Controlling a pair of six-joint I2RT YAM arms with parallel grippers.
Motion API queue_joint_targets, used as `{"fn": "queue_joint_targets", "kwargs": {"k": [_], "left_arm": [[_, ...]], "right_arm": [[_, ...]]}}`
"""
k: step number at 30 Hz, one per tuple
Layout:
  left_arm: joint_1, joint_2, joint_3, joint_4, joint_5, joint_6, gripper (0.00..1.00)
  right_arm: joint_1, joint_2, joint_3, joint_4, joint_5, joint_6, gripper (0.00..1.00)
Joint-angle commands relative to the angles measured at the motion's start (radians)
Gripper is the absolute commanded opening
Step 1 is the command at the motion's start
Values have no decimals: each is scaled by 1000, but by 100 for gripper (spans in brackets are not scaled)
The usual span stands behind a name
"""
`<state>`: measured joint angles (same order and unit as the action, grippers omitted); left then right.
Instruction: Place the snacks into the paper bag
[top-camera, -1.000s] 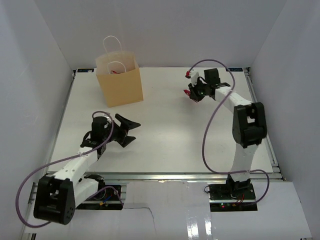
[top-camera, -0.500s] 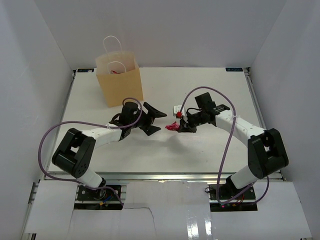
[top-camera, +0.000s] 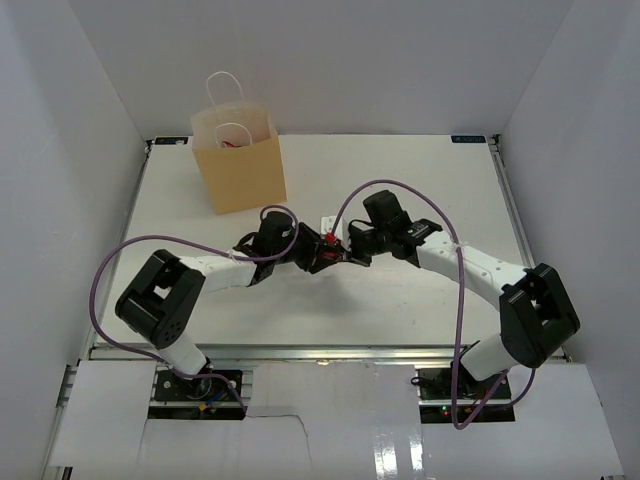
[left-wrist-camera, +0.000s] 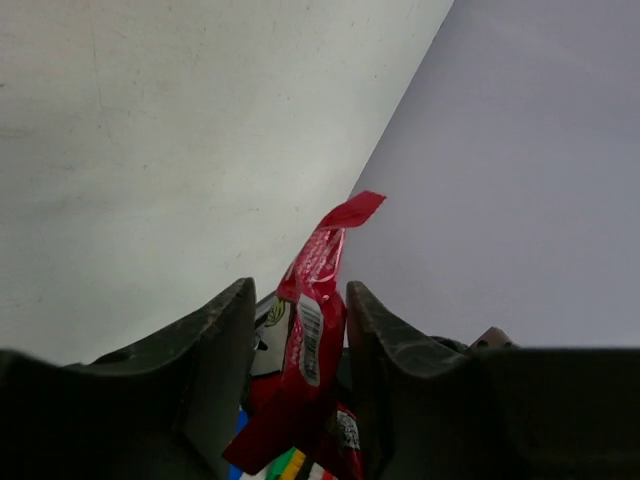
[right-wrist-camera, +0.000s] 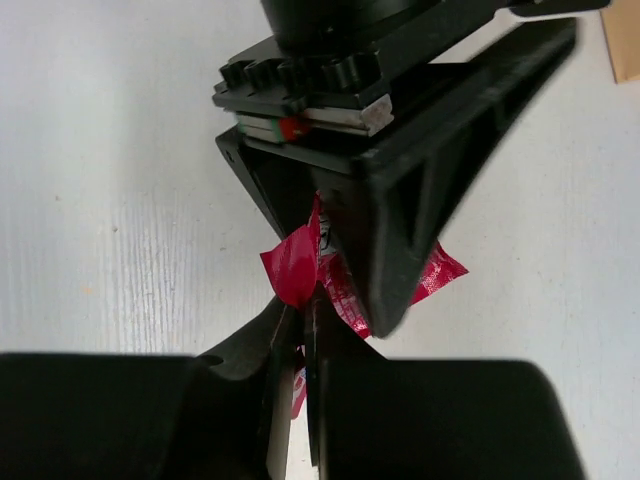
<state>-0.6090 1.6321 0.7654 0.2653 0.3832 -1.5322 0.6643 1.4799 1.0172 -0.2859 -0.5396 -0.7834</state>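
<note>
Top view: mid-frame, right gripper (top-camera: 346, 247) and left gripper (top-camera: 318, 254) meet at the red packet (top-camera: 329, 238); paper bag (top-camera: 240, 172) stands upper left, nearer the left arm; left wrist: narrow jaws flank the upright packet, grip unclear; right wrist: fingers pinch it.

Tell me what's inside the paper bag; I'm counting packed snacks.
Top view: the paper bag mouth shows pale inner wall, a white handle loop and a small red scrap. Its front wall hides everything lower, so contents can't be counted.
</note>
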Motion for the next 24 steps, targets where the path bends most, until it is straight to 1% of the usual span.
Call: {"fn": "queue_joint_targets", "kwargs": {"k": [1,3,4,5,6,7,8,10,12,14,15,16,17,18,19,20,21,22,24], "left_arm": [[-3,-43,-6,25,-23,-8,49],[-3,-57,-12,26,-29,-2,35],[-2,-60,-12,26,-32,1,23],[-1,-64,-15,26,-33,4,18],[-1,-70,-15,26,-36,10,15],[2,-72,-15,26,-37,26,9],[5,-77,-15,25,-38,36,7],[20,-93,-14,23,-38,73,1],[49,-112,-6,5,-44,113,0],[75,-147,35,-87,-58,199,0],[104,-161,61,-131,-78,236,0],[121,-184,92,-231,-90,321,0],[133,-198,125,-280,-105,364,0],[158,-221,200,-369,-133,441,0],[172,-228,242,-403,-144,442,0],[184,-236,283,-435,-151,504,0],[208,-239,375,-463,-156,529,0],[219,-241,426,-519,-171,553,0],[254,-226,527,-569,-181,609,0]], "right_arm": [[9,5,14,88,70,68,8],[9,0,8,85,73,70,8],[8,-3,6,82,75,70,10],[8,-4,4,71,75,70,16],[8,-9,6,65,73,67,21],[8,-12,9,53,67,64,25],[8,-15,14,39,63,53,30],[1,-42,18,-8,32,53,57],[-23,-61,40,-45,-29,55,69],[-54,-87,60,-109,-89,67,79],[-99,-99,82,-124,-149,76,82],[-121,-108,92,-137,-175,85,82],[-149,-128,99,-150,-195,107,83],[-201,-138,104,-156,-223,121,83],[-224,-147,103,-156,-233,131,83],[-248,-164,98,-154,-238,137,83],[-288,-170,92,-154,-238,148,83],[-302,-174,72,-153,-235,150,83],[-334,-188,48,-147,-229,151,83]]}}
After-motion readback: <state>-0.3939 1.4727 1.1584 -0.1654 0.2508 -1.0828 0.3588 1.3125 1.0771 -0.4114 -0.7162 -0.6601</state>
